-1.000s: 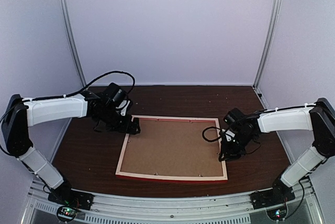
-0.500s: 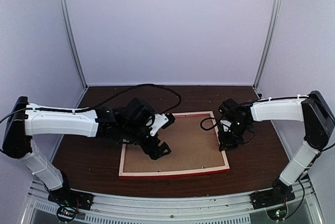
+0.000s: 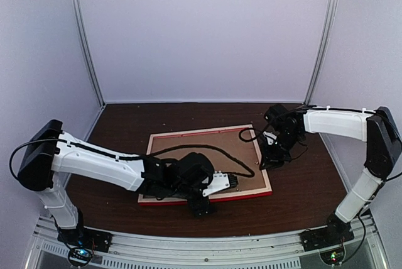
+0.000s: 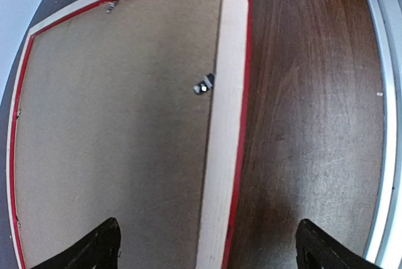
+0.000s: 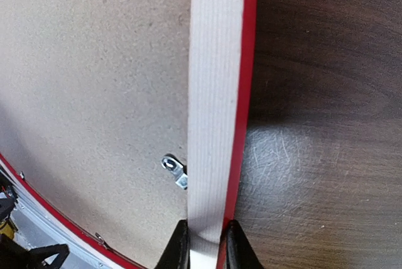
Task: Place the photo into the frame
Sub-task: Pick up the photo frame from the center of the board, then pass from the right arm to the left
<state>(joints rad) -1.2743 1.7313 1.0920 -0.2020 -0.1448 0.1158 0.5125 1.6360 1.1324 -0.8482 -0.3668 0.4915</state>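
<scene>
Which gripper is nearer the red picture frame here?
Right. The right gripper is shut on the right rail of the thin red rectangular frame; the left gripper hangs open over its near rail.

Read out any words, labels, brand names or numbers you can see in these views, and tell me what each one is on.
No text can be read in any view.
The frame, lying face down, shows only bare pale wood and red edges.
The backing board is plain brown.
The table carries no marks.
The small boards by the arm bases are too small to show any lettering.
</scene>
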